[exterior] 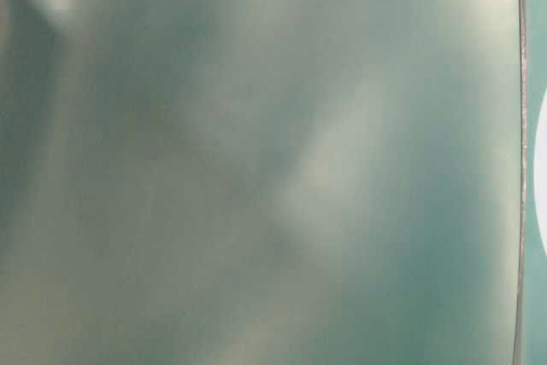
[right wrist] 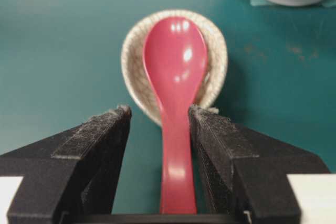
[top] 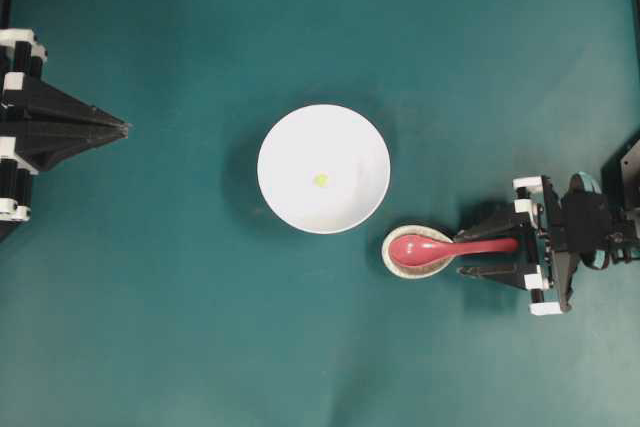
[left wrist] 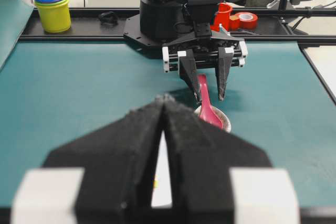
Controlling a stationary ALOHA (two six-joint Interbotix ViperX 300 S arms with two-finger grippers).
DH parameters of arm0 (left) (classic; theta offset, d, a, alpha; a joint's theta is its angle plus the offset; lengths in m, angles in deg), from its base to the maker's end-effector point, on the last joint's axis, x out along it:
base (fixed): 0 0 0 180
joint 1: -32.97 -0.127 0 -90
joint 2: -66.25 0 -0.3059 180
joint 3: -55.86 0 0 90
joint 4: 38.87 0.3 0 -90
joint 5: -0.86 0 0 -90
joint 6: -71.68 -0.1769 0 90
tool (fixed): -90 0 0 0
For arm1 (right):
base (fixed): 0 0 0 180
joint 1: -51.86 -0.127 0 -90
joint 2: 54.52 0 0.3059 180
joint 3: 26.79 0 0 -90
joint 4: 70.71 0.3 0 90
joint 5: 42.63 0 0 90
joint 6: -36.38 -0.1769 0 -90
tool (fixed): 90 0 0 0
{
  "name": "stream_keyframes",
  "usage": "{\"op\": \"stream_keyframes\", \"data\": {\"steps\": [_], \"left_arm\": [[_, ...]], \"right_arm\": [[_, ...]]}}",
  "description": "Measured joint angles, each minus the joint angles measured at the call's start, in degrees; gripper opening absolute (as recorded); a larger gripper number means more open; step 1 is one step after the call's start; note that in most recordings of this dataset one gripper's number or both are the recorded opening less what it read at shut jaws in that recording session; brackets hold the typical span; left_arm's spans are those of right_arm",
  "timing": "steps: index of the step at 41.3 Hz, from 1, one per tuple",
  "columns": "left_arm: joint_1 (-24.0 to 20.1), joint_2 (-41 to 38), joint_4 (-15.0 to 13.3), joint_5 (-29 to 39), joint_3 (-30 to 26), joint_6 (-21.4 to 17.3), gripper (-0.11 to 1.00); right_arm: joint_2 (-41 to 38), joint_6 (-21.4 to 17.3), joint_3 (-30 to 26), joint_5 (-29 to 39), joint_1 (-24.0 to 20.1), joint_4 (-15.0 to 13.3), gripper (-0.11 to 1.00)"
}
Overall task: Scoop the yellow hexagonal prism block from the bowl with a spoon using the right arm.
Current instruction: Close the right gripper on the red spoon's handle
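The right gripper (right wrist: 157, 116), fingers spread, straddles the spoon (right wrist: 175, 98) handle without touching; its scoop rests in a small dish (top: 417, 251), at four o'clock from the bowl (top: 290, 142) holding the yellow block (top: 320, 179).

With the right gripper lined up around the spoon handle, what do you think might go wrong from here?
1. The right gripper is open astride the spoon handle, nearer one finger; closing could skew the spoon.
2. The scoop rests in the small speckled dish; lifting may drag or tip it.
3. The yellow block is tiny in the wide white bowl and could slide away from the scoop.
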Motion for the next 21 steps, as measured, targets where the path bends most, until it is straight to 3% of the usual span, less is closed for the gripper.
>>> {"op": "stream_keyframes", "data": {"steps": [21], "left_arm": [[-0.09, 0.0, 0.09, -0.09, 0.0, 0.0, 0.05]], "right_arm": [[0.0, 0.0, 0.09, 1.14, 0.0, 1.93, 0.55]]}}
